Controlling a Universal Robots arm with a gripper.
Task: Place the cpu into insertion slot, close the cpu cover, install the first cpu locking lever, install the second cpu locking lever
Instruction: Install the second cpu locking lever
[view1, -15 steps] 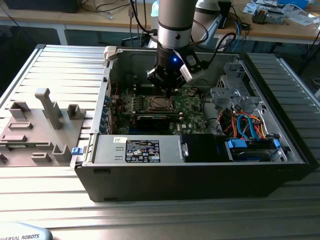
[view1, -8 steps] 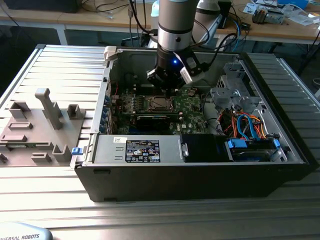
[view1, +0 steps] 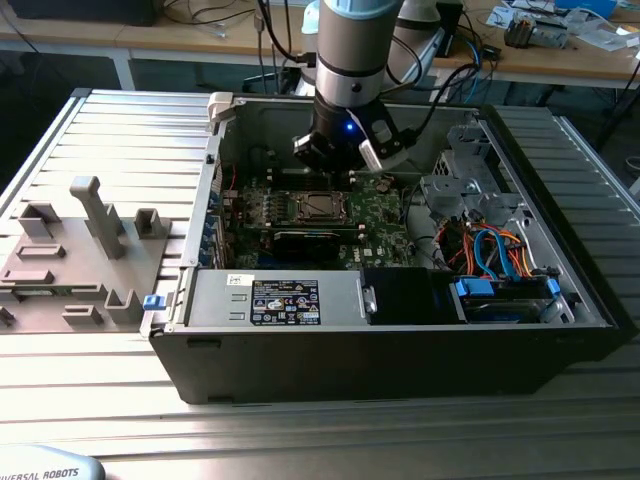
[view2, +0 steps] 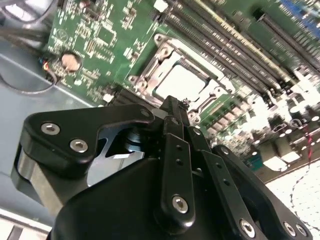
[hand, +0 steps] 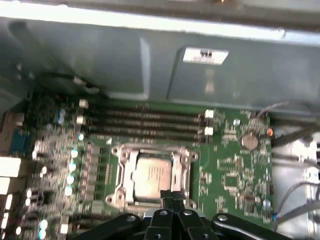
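The hand (view1: 338, 160) hangs inside the open computer case (view1: 400, 350), just above the far edge of the socket area of the green motherboard (view1: 385, 215). In both wrist views its black fingers (hand: 172, 200) stand pressed together with no gap between the tips and nothing held between them. The cpu (hand: 152, 175) lies flat in the insertion slot (hand: 120, 200), its dull silver top level and square with the recess; in the second wrist view the same pale square (view2: 181, 82) sits centred in the metal surround. The cpu cover (hand: 184, 172) appears already folded down over the chip, its frame bordering the silver top on all sides with the top showing through the window. Judgement: placing the chip and closing the cover look complete, and the work in hand is the locking levers. The closed fingertips sit just beside the far edge of the frame, which suits pushing a thin lever rather than gripping. Whether either lever is latched cannot be told; the wire levers are too fine to make out against the frame. Pushing a lever calls for the tip to bear on the wire itself, press it down and carry it sideways under its retaining tab, without sliding onto the chip top or the small components beside the socket. The long memory slots (hand: 145, 125) lie beyond the socket, close to the fingertips.
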